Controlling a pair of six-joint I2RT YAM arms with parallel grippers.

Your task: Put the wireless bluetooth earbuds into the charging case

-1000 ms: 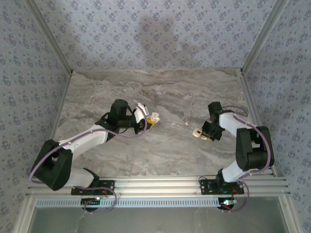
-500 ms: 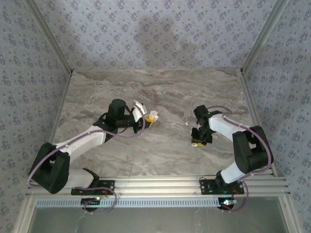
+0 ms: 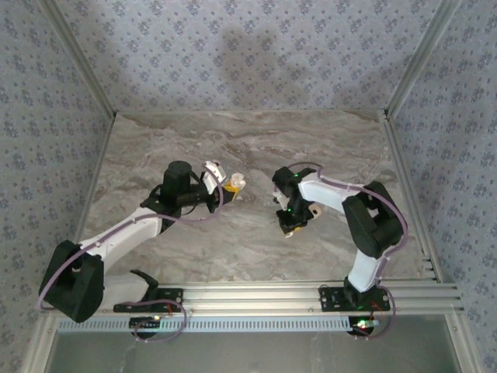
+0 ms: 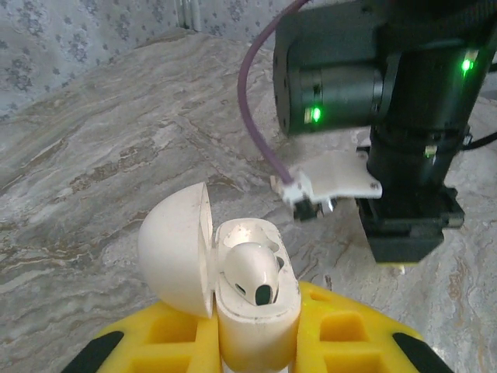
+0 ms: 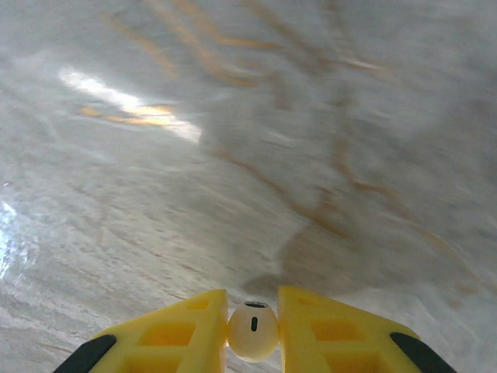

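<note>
The charging case (image 4: 260, 342) is pale cream and stands upright between the yellow fingers of my left gripper (image 4: 256, 311), which is shut on it. Its lid (image 4: 175, 249) hangs open to the left. One white earbud (image 4: 250, 270) sits in the case's well. From above, the left gripper (image 3: 233, 189) holds the case (image 3: 236, 183) left of the table's middle. My right gripper (image 5: 252, 301) is shut on the other earbud (image 5: 252, 332), a small white bulb with a dark slot. The right gripper (image 3: 289, 227) is low over the table, to the right of the case and well below it.
The right arm's black wrist and motor housing (image 4: 404, 116) fill the space just beyond the open case. Bare marble table (image 3: 233, 140) lies behind both grippers. Patterned walls and metal rails (image 3: 404, 85) bound the table at the sides and back.
The right arm has swung left from the table's right side toward the case, carrying the earbud. The left gripper and the case have shifted slightly left.
</note>
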